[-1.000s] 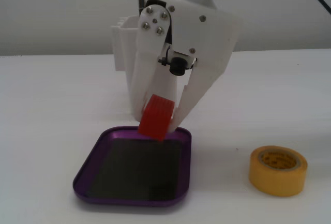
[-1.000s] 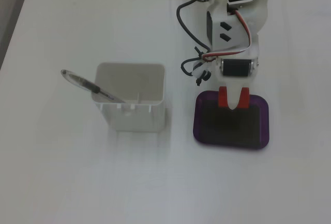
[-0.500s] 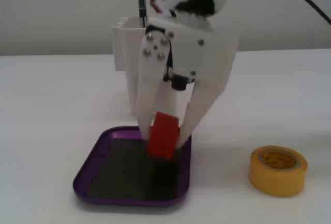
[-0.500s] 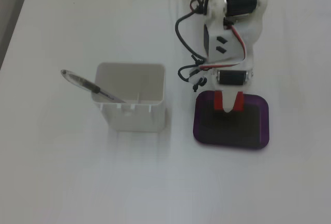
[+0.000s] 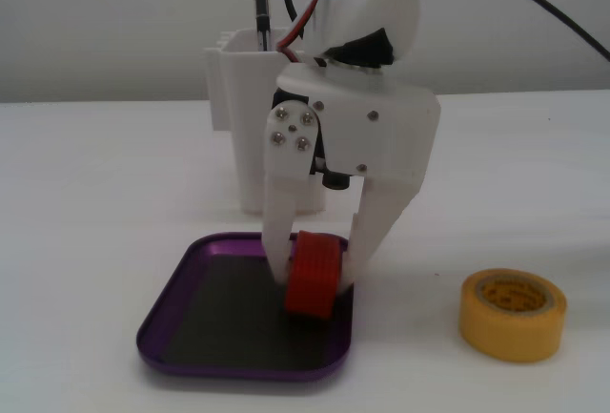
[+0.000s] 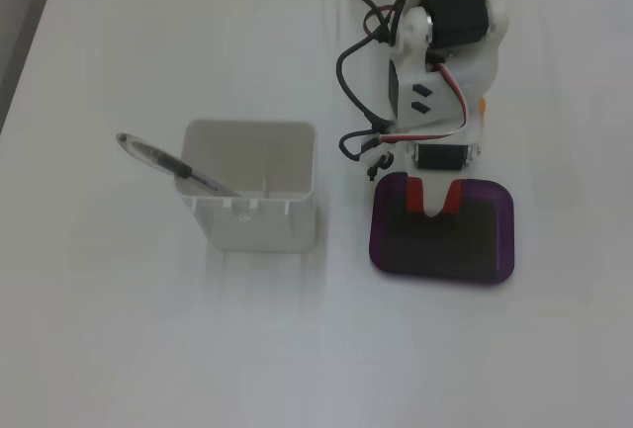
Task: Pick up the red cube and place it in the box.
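Observation:
The red cube (image 5: 313,278) is clamped between the two white fingers of my gripper (image 5: 315,279), which is shut on it. The cube hangs tilted, low over the right part of the box (image 5: 205,337), a shallow purple tray with a dark inside. I cannot tell whether the cube touches the tray. In the fixed view from above, the gripper (image 6: 435,198) reaches over the far edge of the box (image 6: 445,250), and the cube (image 6: 413,194) shows as red on both sides of a white finger.
A tall white container (image 5: 246,98) holding a pen (image 6: 168,163) stands behind the tray in a fixed view, and left of it from above (image 6: 252,201). A yellow tape roll (image 5: 513,313) lies right of the tray. Cables (image 6: 356,72) hang along the arm.

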Controlling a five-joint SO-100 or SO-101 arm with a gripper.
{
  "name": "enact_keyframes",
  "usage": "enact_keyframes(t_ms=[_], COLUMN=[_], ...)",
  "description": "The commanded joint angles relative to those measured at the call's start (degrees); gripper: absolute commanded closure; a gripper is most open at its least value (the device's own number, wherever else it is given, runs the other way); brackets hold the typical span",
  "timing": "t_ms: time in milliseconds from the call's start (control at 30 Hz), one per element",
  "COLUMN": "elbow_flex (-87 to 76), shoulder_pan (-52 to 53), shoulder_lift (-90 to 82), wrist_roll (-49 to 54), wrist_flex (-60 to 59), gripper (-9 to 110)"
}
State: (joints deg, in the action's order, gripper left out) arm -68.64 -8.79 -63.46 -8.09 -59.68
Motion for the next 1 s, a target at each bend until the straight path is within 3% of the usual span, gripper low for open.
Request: enact_keyframes(t_ms=[0, 333, 700, 833, 967], elbow_flex=[3.43, 6.15, 36.74, 38.85, 30.85], shoulder_pan=[-0.09, 1.67, 0.97, -0.35, -1.49], shoulder_lift=[-1.14, -1.41, -7.82, -17.49, -29.09], wrist_roll=[0.35, 0.26, 0.35, 0.18, 0.26], wrist_flex=[0.18, -5.8, -35.51, -37.88, -37.79], gripper=[101, 81, 81, 81, 81])
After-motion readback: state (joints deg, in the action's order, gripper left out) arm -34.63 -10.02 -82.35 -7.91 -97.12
